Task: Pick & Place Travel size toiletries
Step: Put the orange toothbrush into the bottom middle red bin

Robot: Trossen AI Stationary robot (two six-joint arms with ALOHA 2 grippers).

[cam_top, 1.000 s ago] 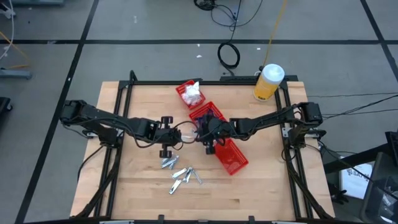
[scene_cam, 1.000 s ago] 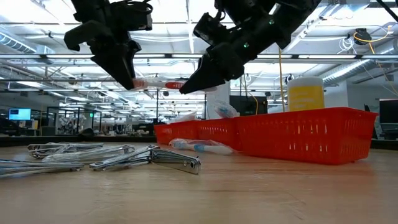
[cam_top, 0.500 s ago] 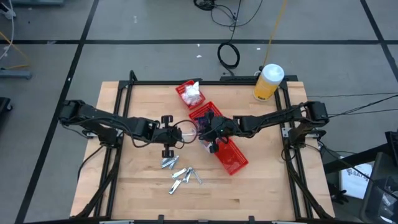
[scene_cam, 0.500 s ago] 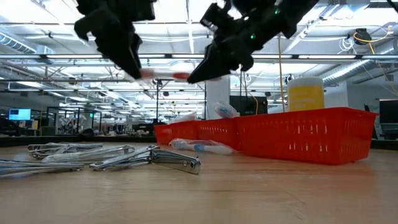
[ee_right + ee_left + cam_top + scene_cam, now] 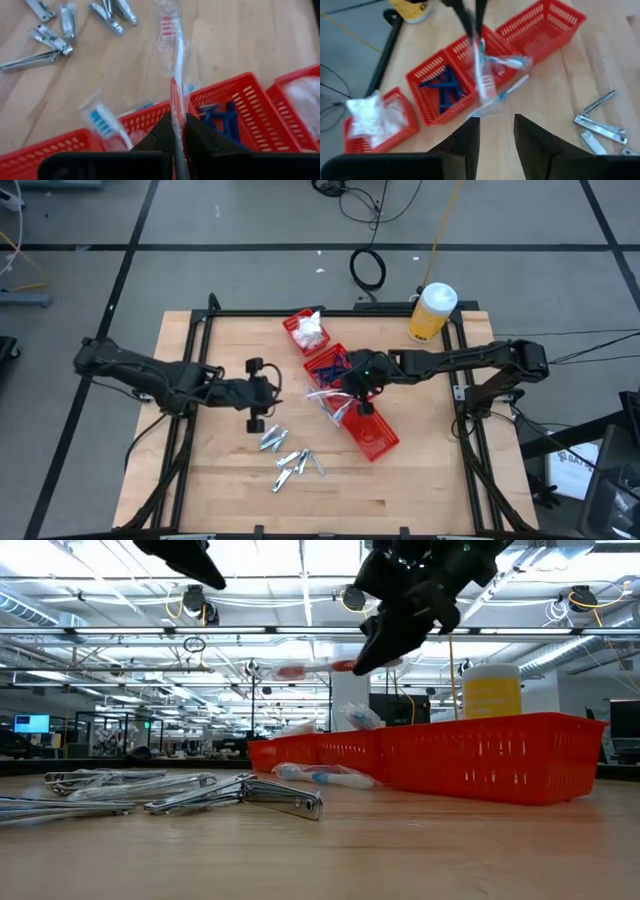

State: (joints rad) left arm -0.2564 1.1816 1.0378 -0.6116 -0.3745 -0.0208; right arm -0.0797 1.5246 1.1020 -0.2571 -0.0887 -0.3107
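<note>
My right gripper [image 5: 350,387] is shut on a clear-wrapped toothbrush [image 5: 172,60] with red bristles, held above the table beside the red bins. My left gripper [image 5: 492,135] stands open and apart from it, high over the table's left half [image 5: 268,392]. A second wrapped toothbrush [image 5: 100,120] with blue bristles leans on the long red bin's rim [image 5: 135,120]. Dark blue pieces [image 5: 333,363] lie in the middle bin and white packets [image 5: 310,330] in the small far bin. Several silvery nail clippers [image 5: 290,460] lie on the wood. My right gripper pinches the toothbrush's handle end [image 5: 177,107] between its two fingers, wrapper and all. The fingers slant down from the table's right side, and the brush runs on beyond their tips. It is lifted clear, roughly level [image 5: 310,667], its red head [image 5: 290,670] toward the table's left.
A tall yellow bottle with a white cap [image 5: 432,310] stands at the far right corner. The three red bins [image 5: 372,435] run diagonally across the table's middle. Bare wood [image 5: 420,480] lies near the front edge, right of the clippers.
The toothbrush passed from one gripper to the other. My right gripper shut on its handle, then rose and carried it toward the table's right, over the bins. My left gripper opened, let go of the head end, and rose almost straight up.
</note>
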